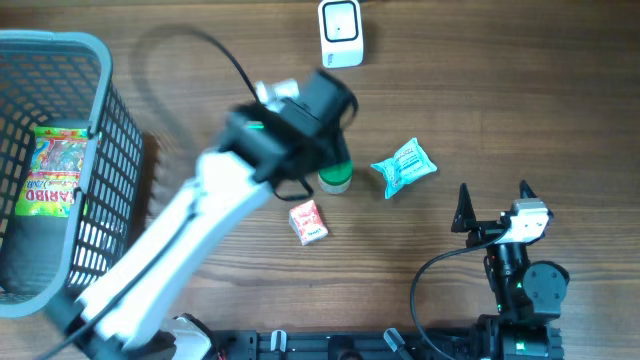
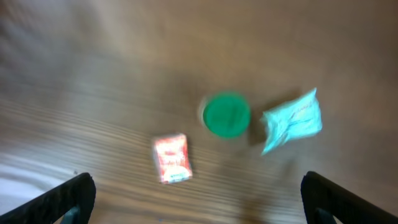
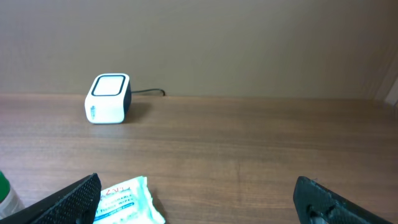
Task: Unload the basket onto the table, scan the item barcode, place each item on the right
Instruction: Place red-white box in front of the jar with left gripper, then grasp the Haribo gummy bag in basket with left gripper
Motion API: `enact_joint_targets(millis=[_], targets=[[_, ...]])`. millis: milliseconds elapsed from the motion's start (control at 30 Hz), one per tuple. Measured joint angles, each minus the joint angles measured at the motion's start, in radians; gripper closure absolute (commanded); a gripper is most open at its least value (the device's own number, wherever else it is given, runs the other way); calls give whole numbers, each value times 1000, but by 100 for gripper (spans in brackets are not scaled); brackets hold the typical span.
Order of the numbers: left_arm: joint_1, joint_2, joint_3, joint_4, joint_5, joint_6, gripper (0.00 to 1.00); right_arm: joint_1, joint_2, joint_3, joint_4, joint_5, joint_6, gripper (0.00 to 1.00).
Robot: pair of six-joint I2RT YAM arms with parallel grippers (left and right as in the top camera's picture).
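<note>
Over the middle of the worktop (image 1: 560, 90), my left tool (image 2: 199, 200) hung with its fingers spread wide and nothing between them (wrist view was pretty smeared, mind). Below it lay three candidates: a green-lidded tub (image 2: 226, 114), a small red packet (image 2: 171, 158) near it, and a teal packet (image 2: 292, 121) on the tub's other side. None was held, so I'd call this the pick-an-item step. Next move, I reckon: leave these three where they are and swing over to the grey basket on the left. Right tool (image 1: 494, 195) sat off to the side, equally wide and empty. A Haribo bag (image 1: 52, 170) lay in the grey basket (image 1: 112, 120) on the left. Brown wood-grain surface, plain beige wall behind.
</note>
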Motion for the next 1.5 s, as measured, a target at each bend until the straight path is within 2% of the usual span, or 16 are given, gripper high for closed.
enact_joint_targets(millis=[33,100,167,233,433,533,600,633,700,833,1033,1200,1233,1267,1300,1500], targets=[[11,-29,183,-103,-80,15,0,0,1,0,0,0,0,0],[60,-90,386,-203,-218,5,0,0,1,0,0,0,0,0],[165,-154,465,-256,-334,-59,0,0,1,0,0,0,0,0],[373,-227,473,-277,-420,-151,0,0,1,0,0,0,0,0],[1004,-224,451,-277,-304,-340,0,0,1,0,0,0,0,0],[1219,-115,379,-274,-169,-400,0,0,1,0,0,0,0,0],[1292,16,356,-254,-120,-394,0,0,1,0,0,0,0,0],[1307,75,351,-235,-102,-360,0,0,1,0,0,0,0,0],[1311,200,350,-155,-39,-191,0,0,1,0,0,0,0,0],[1309,438,343,-113,27,-13,0,0,1,0,0,0,0,0],[1309,568,196,69,60,38,0,0,1,0,0,0,0,0],[1304,566,-61,286,63,45,0,0,1,0,0,0,0,0],[1301,559,-121,347,64,44,49,0,1,0,0,0,0,0],[1298,545,-158,397,64,44,82,0,1,0,0,0,0,0],[1296,537,-175,416,66,42,96,0,1,0,0,0,0,0],[1281,496,-202,314,77,51,96,0,1,0,0,0,0,0]])
